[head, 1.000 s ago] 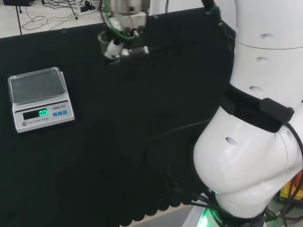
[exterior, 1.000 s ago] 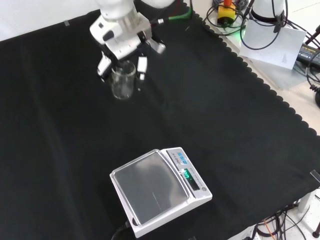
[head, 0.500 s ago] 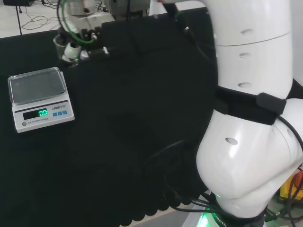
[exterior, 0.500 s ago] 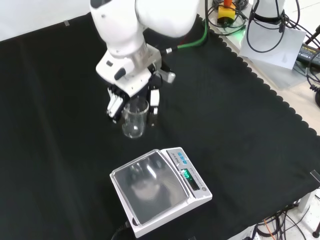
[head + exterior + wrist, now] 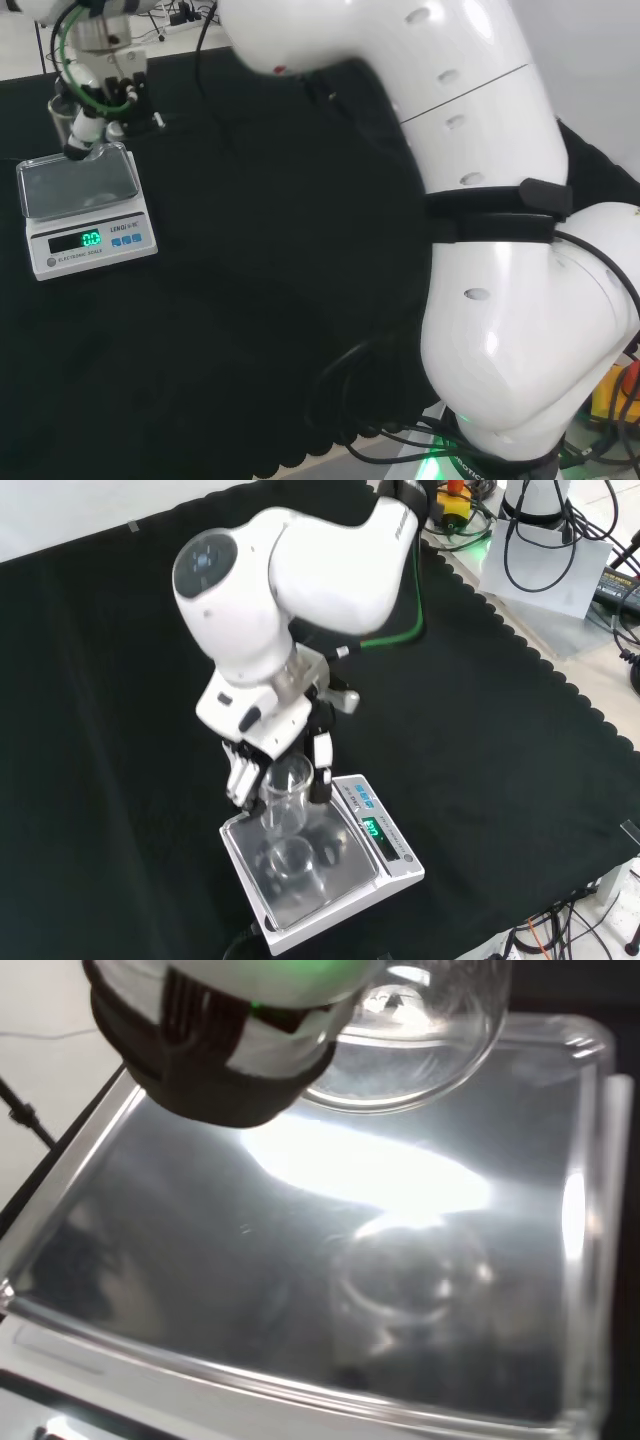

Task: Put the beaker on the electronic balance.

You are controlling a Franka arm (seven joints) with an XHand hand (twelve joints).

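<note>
Beaker [image 5: 286, 792]: clear glass, upright, grasped between the curled fingers of the hand [image 5: 262, 742], held above the pan of the electronic balance [image 5: 375, 875] directly below; carry apparently complete, lowering and release outstanding.

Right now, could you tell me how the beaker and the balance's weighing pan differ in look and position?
The beaker is clear glass you can see through; the weighing pan is shiny metal that mirrors it. The beaker is an upright round vessel; the pan is flat and roughly square. The beaker is held in the hand, above the pan; the pan rests on the balance. Both catch bright reflections.
</note>
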